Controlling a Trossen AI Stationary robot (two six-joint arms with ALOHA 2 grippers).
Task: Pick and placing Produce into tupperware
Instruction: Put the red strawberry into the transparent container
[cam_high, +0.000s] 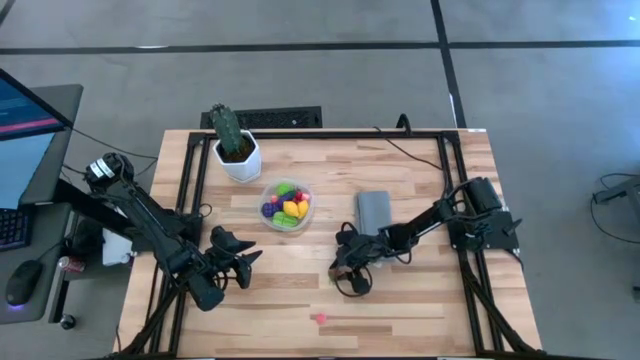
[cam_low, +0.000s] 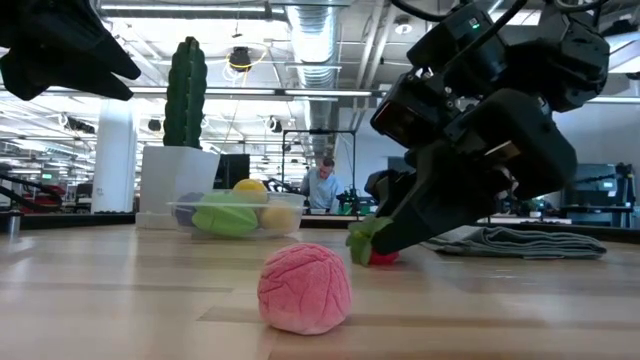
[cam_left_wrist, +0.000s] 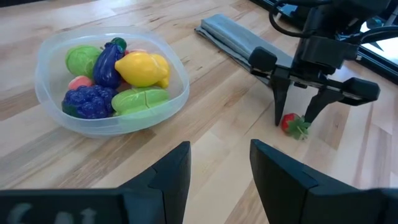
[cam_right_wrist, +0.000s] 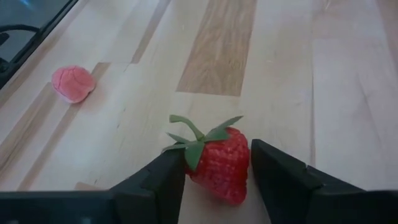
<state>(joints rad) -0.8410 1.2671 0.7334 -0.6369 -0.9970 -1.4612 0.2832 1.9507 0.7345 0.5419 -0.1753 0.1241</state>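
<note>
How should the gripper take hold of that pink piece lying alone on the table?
Grip the pink piece across its rounded middle, coming straight down from above. It is a lumpy ball resting on the bare table, apart from everything else, so open fingers can likely straddle it from either side.

My right gripper (cam_left_wrist: 297, 118) is lowered to the tabletop, fingers (cam_right_wrist: 163, 180) parted and pointing down. My left gripper (cam_high: 240, 262) hovers nearby, fingers (cam_left_wrist: 169, 175) spread apart, holding nothing.

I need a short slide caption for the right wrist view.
Right tool, open, straddles a toy strawberry on the wooden table; pink toy beyond.
</note>
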